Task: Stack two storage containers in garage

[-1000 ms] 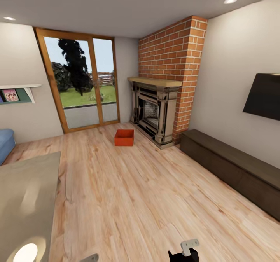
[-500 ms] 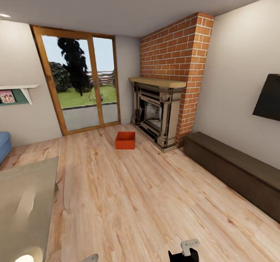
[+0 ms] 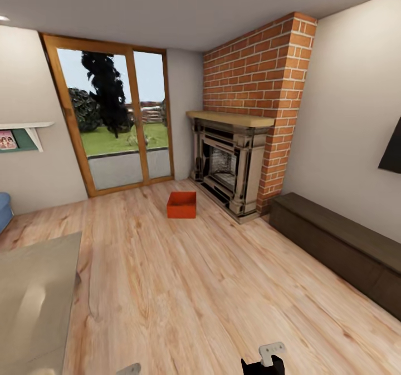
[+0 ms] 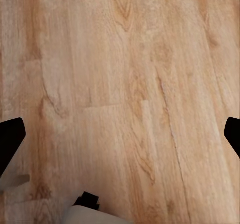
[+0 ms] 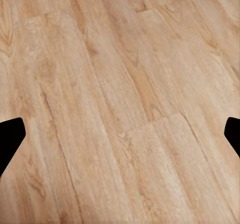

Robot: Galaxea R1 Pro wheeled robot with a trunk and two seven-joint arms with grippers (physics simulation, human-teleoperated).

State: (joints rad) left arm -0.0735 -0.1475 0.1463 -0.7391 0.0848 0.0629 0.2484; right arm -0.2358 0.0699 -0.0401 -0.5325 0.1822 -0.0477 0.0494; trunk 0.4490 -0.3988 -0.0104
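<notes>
One orange-red open-topped storage container (image 3: 182, 205) sits on the living room's wood-plank flooring, far ahead, just left of the brick fireplace (image 3: 231, 166). The garage is out of view. In the left wrist view my left gripper (image 4: 120, 136) hangs open over bare planks, its dark fingertips (image 4: 10, 139) at the frame's sides with nothing between them. My right gripper (image 5: 120, 136) is likewise open above the planks and holds nothing. Both grippers are several steps short of the container.
Wood-framed glass doors (image 3: 114, 122) stand at the back left. A long dark low cabinet (image 3: 340, 247) runs along the right wall under a dark screen (image 3: 392, 152). A grey table stands at the near left. Open plank flooring (image 3: 189, 286) stretches toward the container.
The whole view has shifted: the camera has advanced and turned slightly, so the container and fireplace look a little nearer. Both grippers stay as they were.
</notes>
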